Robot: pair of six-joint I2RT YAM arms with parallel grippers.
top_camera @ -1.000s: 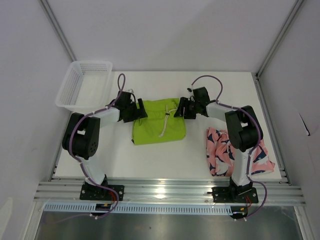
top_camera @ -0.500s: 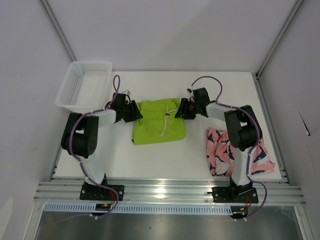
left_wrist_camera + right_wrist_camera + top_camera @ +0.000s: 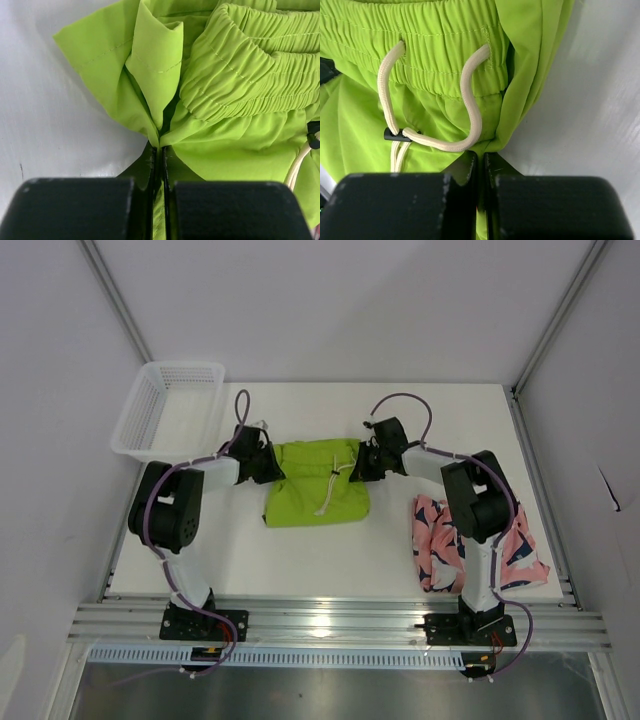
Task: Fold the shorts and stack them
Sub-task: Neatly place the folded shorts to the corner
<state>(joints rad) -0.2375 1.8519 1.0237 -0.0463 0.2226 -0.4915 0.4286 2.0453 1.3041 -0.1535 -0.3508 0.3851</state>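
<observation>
Tightly, left claw (image 3: 159,152) and right claw (image 3: 481,159) pinch lime shorts (image 3: 318,495) (opposite edges).

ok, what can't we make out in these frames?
Top view: middle of the pink shorts, behind the right arm.
Left wrist: green shorts cut off by top and right edges; fabric depth inside left fingers hidden.
Right wrist: drawstring ends, behind right fingers.
</observation>
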